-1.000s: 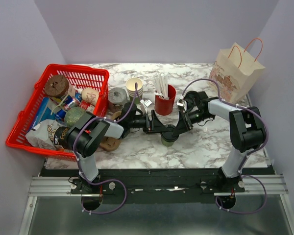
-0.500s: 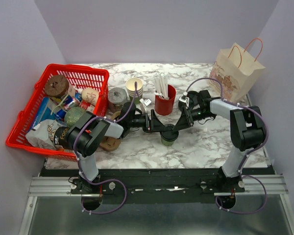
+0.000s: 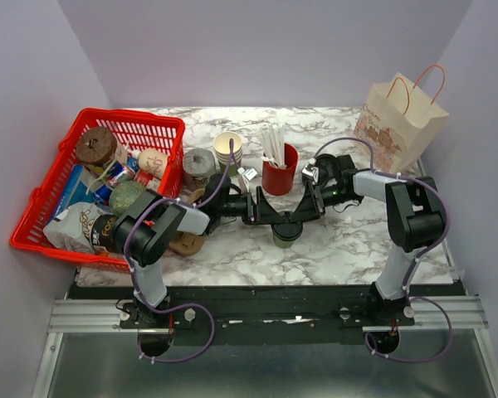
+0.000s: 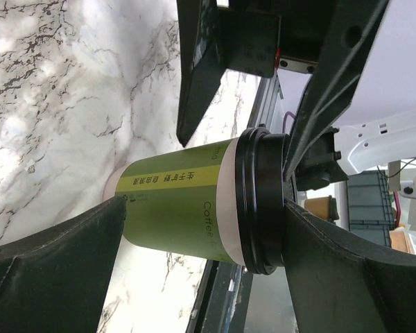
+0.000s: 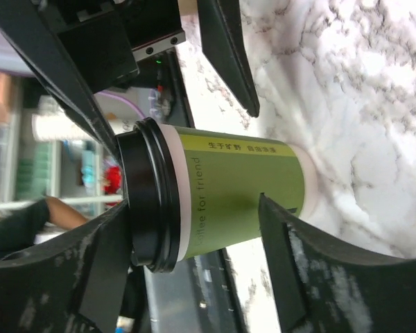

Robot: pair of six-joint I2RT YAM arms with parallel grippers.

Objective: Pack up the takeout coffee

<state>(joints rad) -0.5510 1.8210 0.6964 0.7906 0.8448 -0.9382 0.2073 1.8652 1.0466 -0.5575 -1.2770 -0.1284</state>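
Observation:
The takeout coffee (image 3: 286, 230), an olive-green paper cup with a black lid, stands upright on the marble table near the front middle. My left gripper (image 3: 270, 217) reaches it from the left and my right gripper (image 3: 305, 214) from the right, so the tips meet around the cup. In the left wrist view the cup (image 4: 187, 208) fills the wide gap of the open left gripper (image 4: 204, 208), one finger by its base, the other by its lid. In the right wrist view the right gripper (image 5: 194, 208) is open: one finger sits beside the lid, the other crosses the cup's (image 5: 222, 187) green wall.
A red cup of white straws (image 3: 279, 176) stands just behind the grippers, with stacked paper cups (image 3: 228, 149) to its left. A brown paper bag (image 3: 401, 120) stands at the back right. A red basket (image 3: 133, 118) full of goods fills the left side.
My right gripper has shifted slightly toward the cup, and its wrist has moved a little. The cup and the left arm have stayed in place.

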